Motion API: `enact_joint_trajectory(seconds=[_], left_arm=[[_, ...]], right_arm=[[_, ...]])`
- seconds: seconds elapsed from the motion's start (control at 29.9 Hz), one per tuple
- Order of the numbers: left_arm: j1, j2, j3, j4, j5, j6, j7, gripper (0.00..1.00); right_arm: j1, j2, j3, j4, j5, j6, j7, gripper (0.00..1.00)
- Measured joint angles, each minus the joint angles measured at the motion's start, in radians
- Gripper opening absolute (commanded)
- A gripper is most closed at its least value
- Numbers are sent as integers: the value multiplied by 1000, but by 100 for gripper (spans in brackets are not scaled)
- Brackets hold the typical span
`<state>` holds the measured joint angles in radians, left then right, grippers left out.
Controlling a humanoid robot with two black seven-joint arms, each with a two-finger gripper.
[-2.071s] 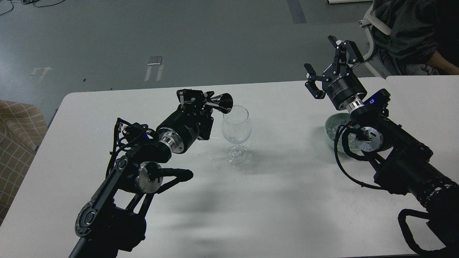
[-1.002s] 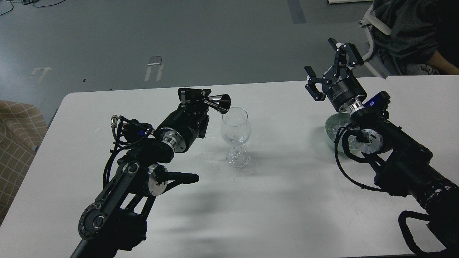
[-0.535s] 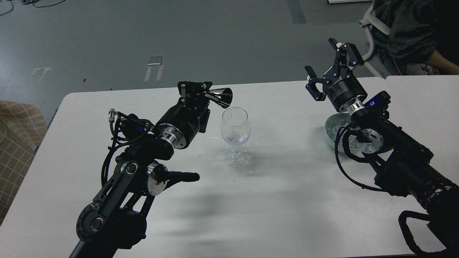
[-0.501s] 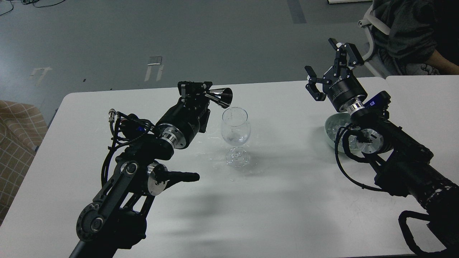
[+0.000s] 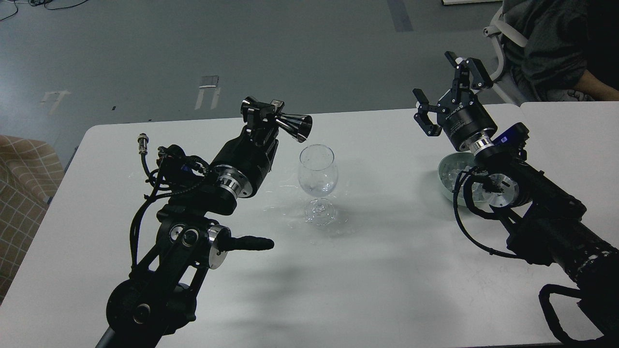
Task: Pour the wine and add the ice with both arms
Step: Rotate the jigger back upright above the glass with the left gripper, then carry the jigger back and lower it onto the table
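Observation:
A clear stemmed wine glass (image 5: 317,181) stands upright near the middle of the white table (image 5: 377,270). My left gripper (image 5: 265,112) is shut on a dark metal jigger (image 5: 295,126). It holds the jigger lying sideways, its open mouth toward the right, above and left of the glass rim and clear of it. My right gripper (image 5: 446,86) is open and empty, raised above the table's far right. Below its wrist sits a pale green bowl (image 5: 447,175) with whitish ice (image 5: 452,172) inside, partly hidden by my right arm.
A few droplets glint on the table around the glass foot (image 5: 290,212). A second white table (image 5: 580,140) adjoins on the right. A seated person (image 5: 546,43) is at the far right, behind my right gripper. A checked cloth (image 5: 22,183) lies off the left edge.
My left gripper has lifted the jigger up and away from the glass rim and tipped its mouth further downward. The left arm's elbow shifted. The right gripper stays almost still.

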<state>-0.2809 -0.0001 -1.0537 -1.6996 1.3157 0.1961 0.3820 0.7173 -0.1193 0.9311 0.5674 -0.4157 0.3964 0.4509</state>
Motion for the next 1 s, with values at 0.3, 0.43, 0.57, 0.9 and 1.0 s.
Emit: enact_joint_trajectory(seconds=[0.3, 0.43, 0.57, 0.9, 1.0], left_arm=[[0, 0, 42, -26, 178, 0, -5, 0], [2, 0, 59, -26, 242, 0, -24, 0], [7, 0, 69, -26, 323, 0, -36, 0], [2, 0, -50, -62, -7, 72, 99, 0], [0, 0, -161, -63, -266, 93, 106, 0]], right_arm=[[-3, 0, 0, 0, 0, 0, 0, 100], [-4, 0, 0, 0, 0, 0, 0, 100], [-4, 0, 0, 0, 0, 0, 0, 100], [-6, -1, 0, 0, 0, 0, 0, 100], [-9, -3, 0, 0, 0, 0, 0, 100]])
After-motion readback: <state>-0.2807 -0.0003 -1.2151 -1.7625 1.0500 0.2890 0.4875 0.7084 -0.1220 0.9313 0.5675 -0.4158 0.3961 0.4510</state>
